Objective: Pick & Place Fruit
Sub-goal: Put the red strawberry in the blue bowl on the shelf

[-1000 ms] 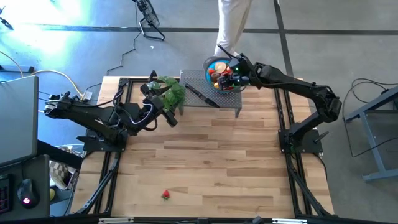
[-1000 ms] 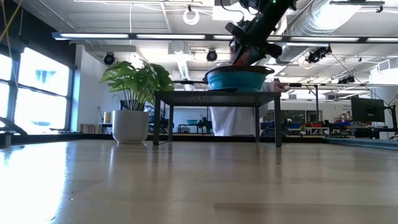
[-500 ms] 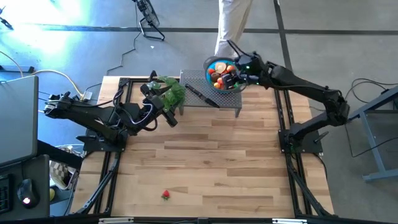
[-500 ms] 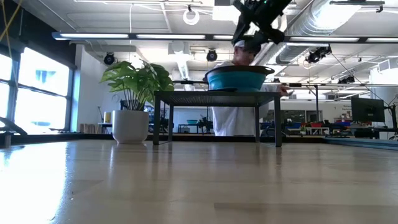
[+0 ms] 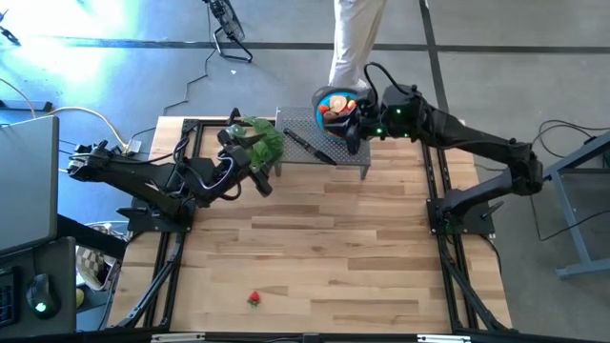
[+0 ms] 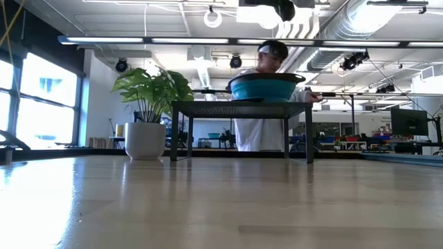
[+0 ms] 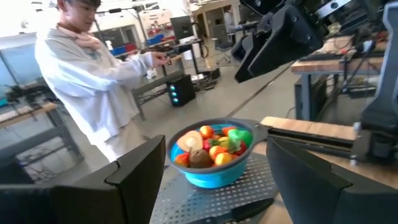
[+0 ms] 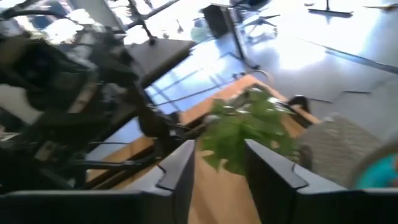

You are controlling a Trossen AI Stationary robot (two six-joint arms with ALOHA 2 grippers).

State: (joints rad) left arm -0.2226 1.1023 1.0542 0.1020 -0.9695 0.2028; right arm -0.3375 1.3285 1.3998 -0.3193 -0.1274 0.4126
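Fruit (image 7: 211, 148): small glossy toy pieces, rounded, orange, red, yellow, green and one brown, heaped in a blue bowl (image 7: 214, 175) with a dark rim. The bowl sits on a low dark stand (image 5: 329, 151) with a perforated metal top, at the far edge of the wooden plank counter (image 5: 315, 248). One lone red strawberry (image 5: 254, 299) lies on the counter near its front edge, well apart from both arms.

Right end effector (image 5: 355, 129) hangs above the stand, just beside the bowl's near rim, over the mesh; its fingers (image 8: 270, 171) are parted with a narrow gap and hold nothing.

Left end effector (image 5: 250, 164) waits by the stand's left end, next to a bushy green leafy plant (image 5: 259, 141) in a white pot (image 6: 145, 140); its fingers (image 7: 140, 171) stand wide apart and empty, facing the bowl.

A black-handled knife (image 5: 307, 147) lies on the mesh left of the bowl. A person in a pale hooded top (image 7: 93, 81) stands behind the stand.
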